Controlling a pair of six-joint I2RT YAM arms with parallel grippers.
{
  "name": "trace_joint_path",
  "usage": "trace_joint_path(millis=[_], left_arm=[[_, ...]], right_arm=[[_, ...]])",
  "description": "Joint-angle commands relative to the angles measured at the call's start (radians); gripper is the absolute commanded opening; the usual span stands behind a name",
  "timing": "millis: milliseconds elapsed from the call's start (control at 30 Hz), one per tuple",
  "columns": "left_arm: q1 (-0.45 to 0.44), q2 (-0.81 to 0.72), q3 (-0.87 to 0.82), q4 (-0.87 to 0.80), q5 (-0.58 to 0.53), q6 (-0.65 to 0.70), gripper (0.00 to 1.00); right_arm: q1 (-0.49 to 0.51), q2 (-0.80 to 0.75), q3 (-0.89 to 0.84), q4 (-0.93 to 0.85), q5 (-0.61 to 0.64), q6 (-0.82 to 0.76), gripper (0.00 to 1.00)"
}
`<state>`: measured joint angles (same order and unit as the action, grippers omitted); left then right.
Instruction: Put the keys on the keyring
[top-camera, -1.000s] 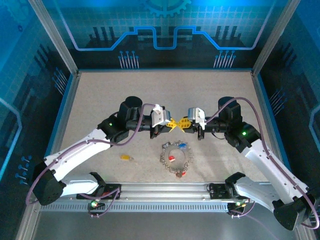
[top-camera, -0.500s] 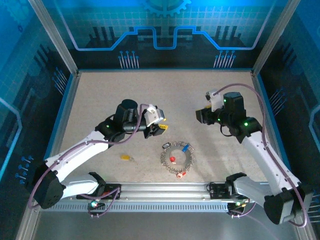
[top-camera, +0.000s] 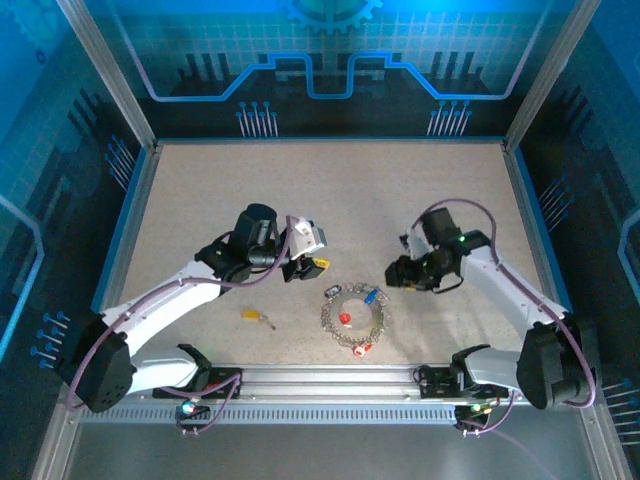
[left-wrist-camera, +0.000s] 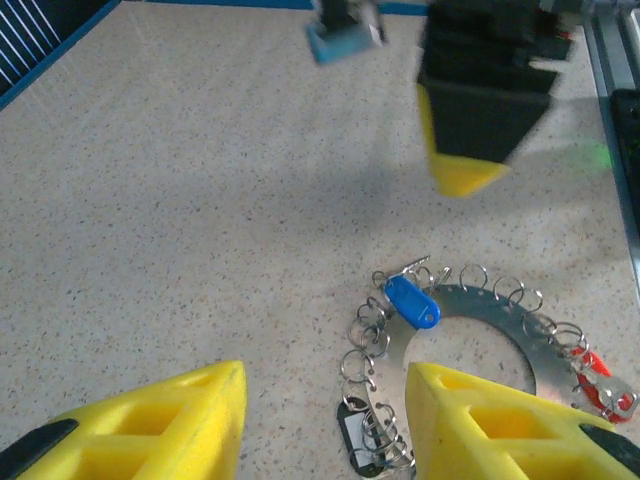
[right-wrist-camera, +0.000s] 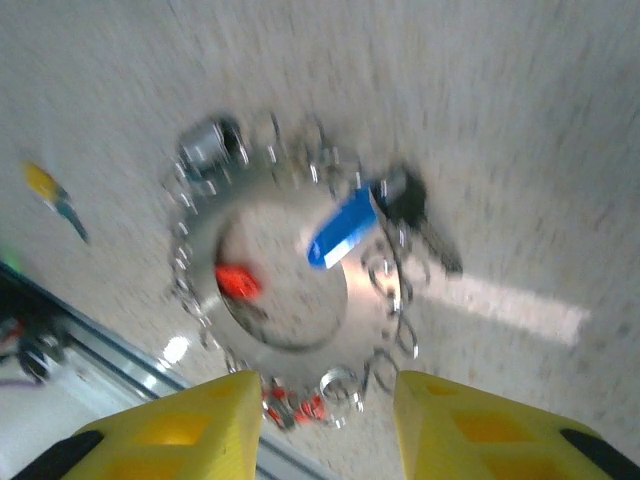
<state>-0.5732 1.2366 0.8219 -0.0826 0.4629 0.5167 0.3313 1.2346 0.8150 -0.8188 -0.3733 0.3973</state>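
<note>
The keyring (top-camera: 353, 318) lies flat near the table's front middle, a silvery plate edged with small wire loops. On it are a blue key (top-camera: 368, 296) and two red keys (top-camera: 344, 319). A yellow key (top-camera: 254, 316) lies loose to its left. My left gripper (top-camera: 318, 262) hovers open just up-left of the ring; the left wrist view has the keyring (left-wrist-camera: 500, 310) and the blue key (left-wrist-camera: 412, 301) ahead of the open gripper (left-wrist-camera: 325, 420). My right gripper (top-camera: 397, 275) is open at the ring's upper right. The blurred right wrist view shows the keyring (right-wrist-camera: 370, 300), blue key (right-wrist-camera: 342, 240), red key (right-wrist-camera: 235, 282) and yellow key (right-wrist-camera: 55, 197).
A black tag (left-wrist-camera: 352, 435) hangs on the ring's back left loops. The metal rail (top-camera: 330, 380) with the arm bases runs along the front edge. Blue walls (top-camera: 320, 70) enclose the speckled table (top-camera: 330, 190).
The two grippers, which met tip to tip above the ring, separated. The right arm swung out to the back right, then came down beside the ring. The left gripper dropped slightly toward it.
</note>
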Motion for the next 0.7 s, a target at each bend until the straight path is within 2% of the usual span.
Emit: trace_joint_path(millis=[0,100,233,433,533,667], left_arm=[[0.017,0.038,0.029,-0.045,0.047,0.083,0.47],[0.022,0.046,0.038,-0.065,0.06,0.108,0.47],[0.034,0.046,0.034,-0.08,0.068,0.128,0.47],[0.036,0.037,-0.025,0.013,0.069,0.1,0.47],[0.035,0.038,-0.006,-0.027,0.083,0.116,0.47],[0.035,0.015,-0.02,-0.018,0.04,0.124,0.47]], right_arm=[[0.086,-0.034,-0.083,-0.034,0.057,0.111,0.39],[0.107,-0.065,-0.168,0.032,0.017,0.172,0.37],[0.13,-0.046,-0.215,0.078,-0.016,0.168,0.31],[0.189,-0.01,-0.204,0.11,-0.035,0.19,0.36],[0.198,0.015,-0.198,0.135,-0.021,0.194,0.37],[0.205,0.064,-0.194,0.165,-0.03,0.192,0.35]])
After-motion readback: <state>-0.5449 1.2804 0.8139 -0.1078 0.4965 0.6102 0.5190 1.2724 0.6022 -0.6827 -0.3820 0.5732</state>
